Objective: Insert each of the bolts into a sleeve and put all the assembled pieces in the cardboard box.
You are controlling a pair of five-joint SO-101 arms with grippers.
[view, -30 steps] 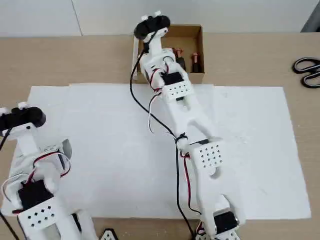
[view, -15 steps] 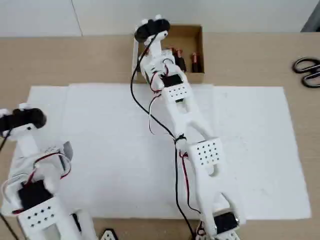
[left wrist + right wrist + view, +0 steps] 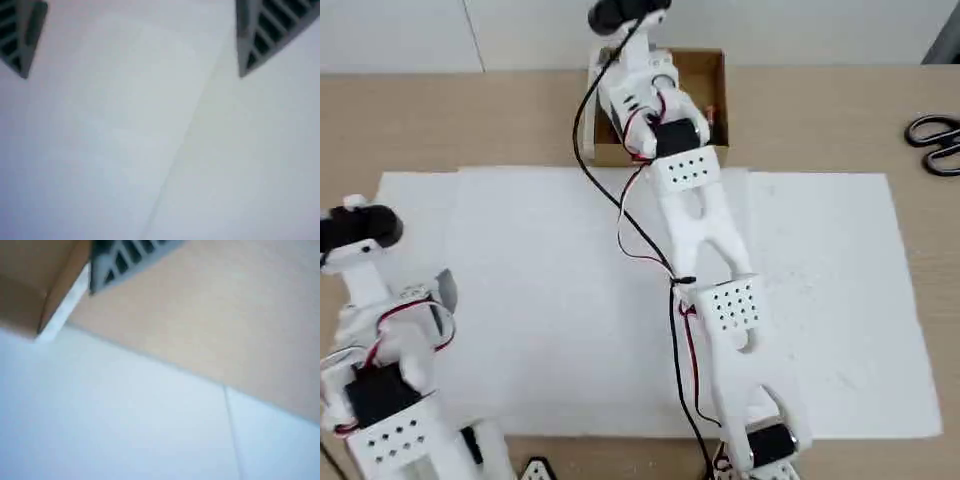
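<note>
Two-fingered left gripper (image 3: 132,75) hangs released; brown open-topped cardboard box (image 3: 716,70) sits under right gripper (image 3: 617,85), whose grip cannot be told.

Brown cardboard box (image 3: 705,70), open, upright

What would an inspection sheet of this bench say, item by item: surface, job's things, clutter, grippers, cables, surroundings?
Surface: wooden table with a white sheet on it.
Job's things: box at the far edge, copper-coloured pieces inside, partly hidden.
Clutter: scissors on bare wood beside the sheet.
Grippers: left gripper over the sheet, jaws open; right gripper by a box corner.
Cables: black and red wires along the right arm.
Surroundings: pale wall behind the table.
</note>
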